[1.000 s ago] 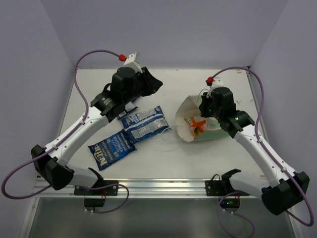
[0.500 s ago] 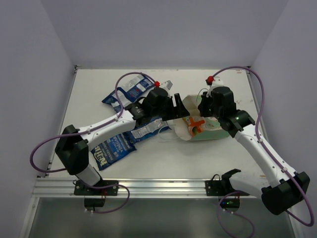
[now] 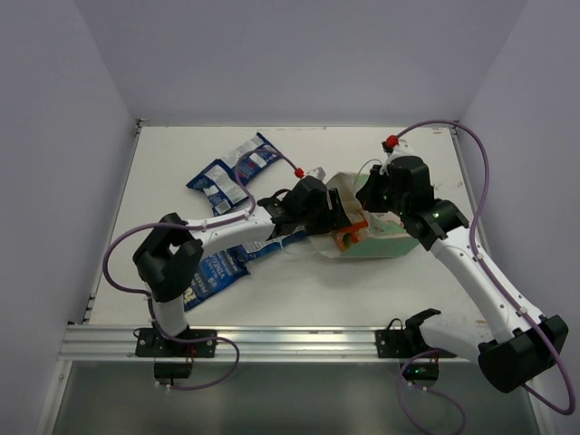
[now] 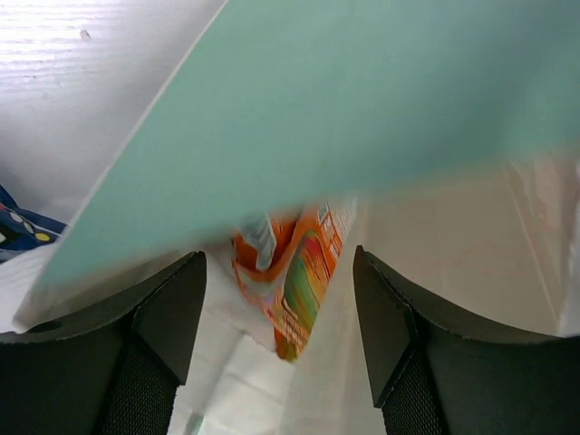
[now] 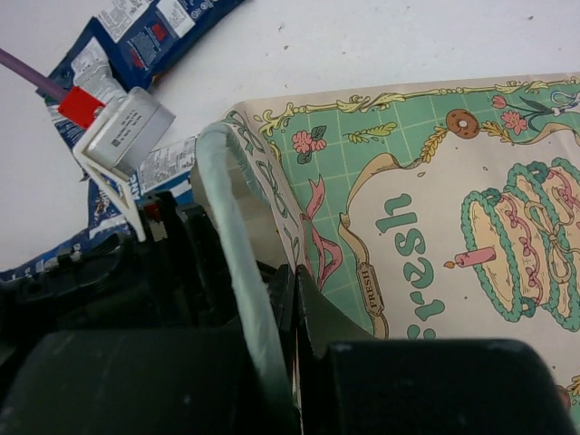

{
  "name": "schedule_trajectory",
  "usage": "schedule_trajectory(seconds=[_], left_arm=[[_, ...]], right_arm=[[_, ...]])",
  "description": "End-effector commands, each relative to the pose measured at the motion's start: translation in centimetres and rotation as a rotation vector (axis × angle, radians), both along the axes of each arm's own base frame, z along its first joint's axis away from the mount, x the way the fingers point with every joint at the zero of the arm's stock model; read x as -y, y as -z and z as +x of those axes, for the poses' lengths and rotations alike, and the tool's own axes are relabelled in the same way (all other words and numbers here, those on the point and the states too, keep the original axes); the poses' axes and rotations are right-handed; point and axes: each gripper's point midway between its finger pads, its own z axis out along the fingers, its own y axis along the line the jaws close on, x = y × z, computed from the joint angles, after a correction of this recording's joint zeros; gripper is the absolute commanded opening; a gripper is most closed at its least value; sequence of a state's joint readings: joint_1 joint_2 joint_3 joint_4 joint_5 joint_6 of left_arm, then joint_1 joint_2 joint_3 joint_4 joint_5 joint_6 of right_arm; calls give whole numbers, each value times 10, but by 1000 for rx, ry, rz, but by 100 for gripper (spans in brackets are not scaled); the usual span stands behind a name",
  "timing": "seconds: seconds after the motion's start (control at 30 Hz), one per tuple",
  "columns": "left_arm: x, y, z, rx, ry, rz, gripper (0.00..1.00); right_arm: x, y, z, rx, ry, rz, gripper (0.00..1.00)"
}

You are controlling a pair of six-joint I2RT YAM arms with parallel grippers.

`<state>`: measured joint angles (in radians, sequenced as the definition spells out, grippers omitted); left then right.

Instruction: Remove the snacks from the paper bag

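One orange packet (image 4: 294, 281), on edge inside bag (image 4: 362, 91), dead ahead of left tool (image 4: 276, 294), jaws parted either side. Right tool (image 5: 263, 308) clamped on bag rim.

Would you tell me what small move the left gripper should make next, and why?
Probably ease the left gripper slightly deeper and close it: its open jaws flank the orange packet inside the paper bag, whose rim the right gripper pinches.
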<state>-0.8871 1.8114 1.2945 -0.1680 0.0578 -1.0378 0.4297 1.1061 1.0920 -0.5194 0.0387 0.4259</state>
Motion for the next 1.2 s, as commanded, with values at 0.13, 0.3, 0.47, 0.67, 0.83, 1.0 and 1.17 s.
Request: schedule_trajectory(seconds=[0.13, 0.3, 0.47, 0.67, 0.83, 1.0, 1.17], left_arm=[[15, -4, 22, 67, -51, -10, 67], [20, 11, 24, 56, -49, 18, 44], [12, -9, 32, 117, -65, 50, 0], [-16, -124, 43, 355, -81, -1, 0], [-63, -176, 52, 450, -102, 1, 0], [-125, -209, 57, 492, -147, -28, 0], [-186, -255, 74, 571, -240, -5, 0]], right_arm=[[-29, -44, -1, 61, -61, 205, 0], [-36, -48, -6, 57, -89, 251, 0], [-28, -35, -4, 52, -64, 198, 0], [-10, -2, -1, 27, -2, 98, 0], [5, 17, 1, 16, 41, 19, 0], [24, 27, 1, 9, 96, -39, 0], [34, 30, 2, 7, 119, -65, 0]])
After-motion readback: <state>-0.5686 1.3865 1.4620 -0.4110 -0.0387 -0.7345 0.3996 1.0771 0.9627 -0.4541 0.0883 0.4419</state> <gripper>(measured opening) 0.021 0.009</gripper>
